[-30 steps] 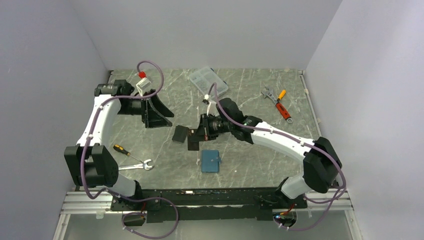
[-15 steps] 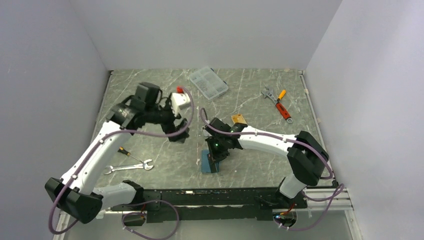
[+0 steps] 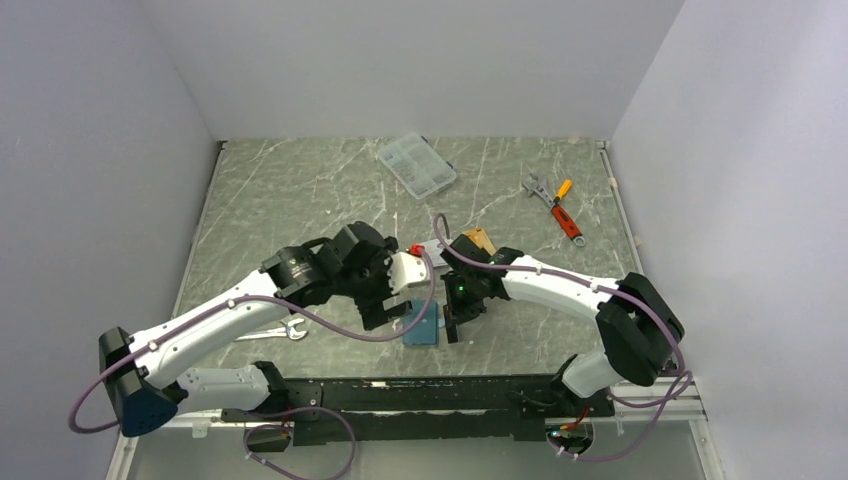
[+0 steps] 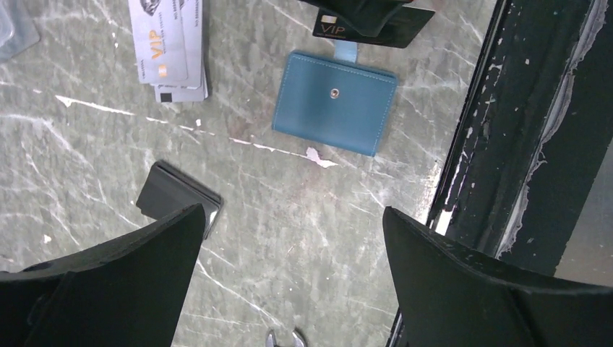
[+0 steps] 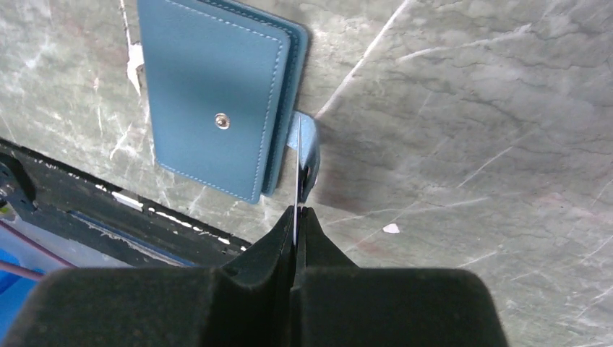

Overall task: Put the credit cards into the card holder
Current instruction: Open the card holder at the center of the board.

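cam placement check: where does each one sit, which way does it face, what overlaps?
Top: fixed above and behind the robot, looking down on the table; shows both arms, with the left gripper and right gripper at the card holder.
Left wrist: looks down at a slant; its own open jaws fill the bottom corners; silver cards and black case below.
Right wrist: looks along its shut jaws, which pinch a card edge-on by the holder's tab.
Shared: all three show the card holder.

"VIP" shows on the silver-grey card [image 4: 160, 43], ahead and to the left of the left claw [image 4: 293, 224]. There's another "VIP", in gold, on the black card [image 4: 340, 30], straight ahead of that claw and a touch right. The silver card's finer print is too small to read.
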